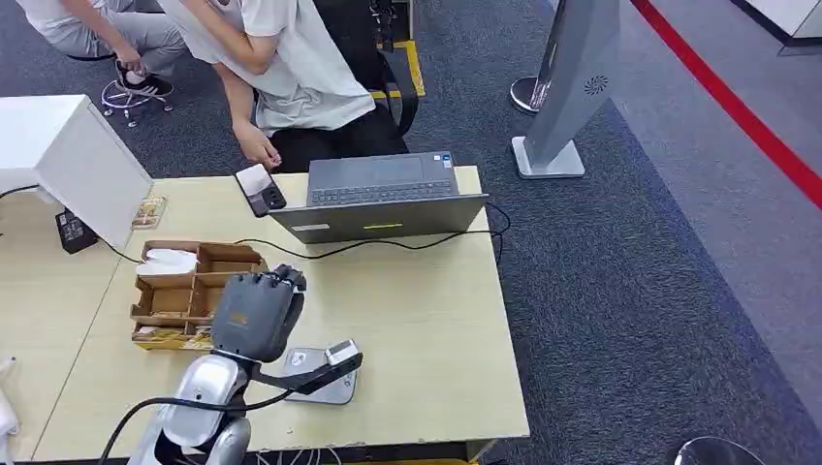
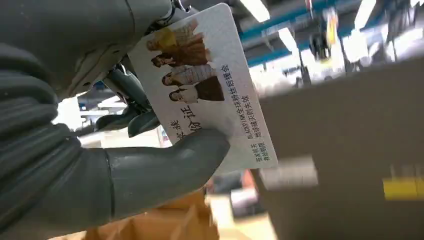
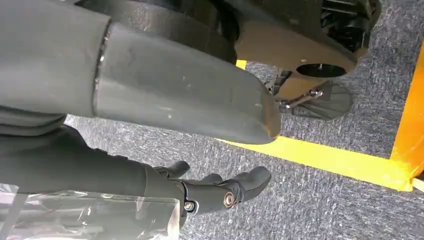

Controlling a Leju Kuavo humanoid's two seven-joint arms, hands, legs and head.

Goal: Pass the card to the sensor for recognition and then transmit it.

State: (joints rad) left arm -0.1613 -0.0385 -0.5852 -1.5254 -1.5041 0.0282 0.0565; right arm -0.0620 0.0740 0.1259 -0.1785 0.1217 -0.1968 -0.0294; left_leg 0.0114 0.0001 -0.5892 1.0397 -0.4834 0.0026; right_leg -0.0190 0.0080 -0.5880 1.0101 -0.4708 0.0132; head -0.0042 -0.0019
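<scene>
My left hand [image 1: 257,312] hovers over the middle of the table, between a cardboard organizer and the sensor. In the left wrist view the same hand [image 2: 65,150] pinches a white card [image 2: 215,75] printed with small figures and Chinese text, its thumb [image 2: 170,165] pressed on the card's face. The sensor [image 1: 323,375] is a flat grey device on the table, just in front and to the right of the hand. My right hand [image 3: 125,170] hangs over grey carpet with its fingers [image 3: 225,192] apart and nothing in them.
A cardboard organizer [image 1: 189,291] with compartments lies left of my left hand. An open laptop [image 1: 383,199] and a phone [image 1: 260,188] sit at the far edge, where a person [image 1: 281,68] reaches to the table. A white box [image 1: 68,160] stands far left. A cable [image 1: 388,244] crosses the table.
</scene>
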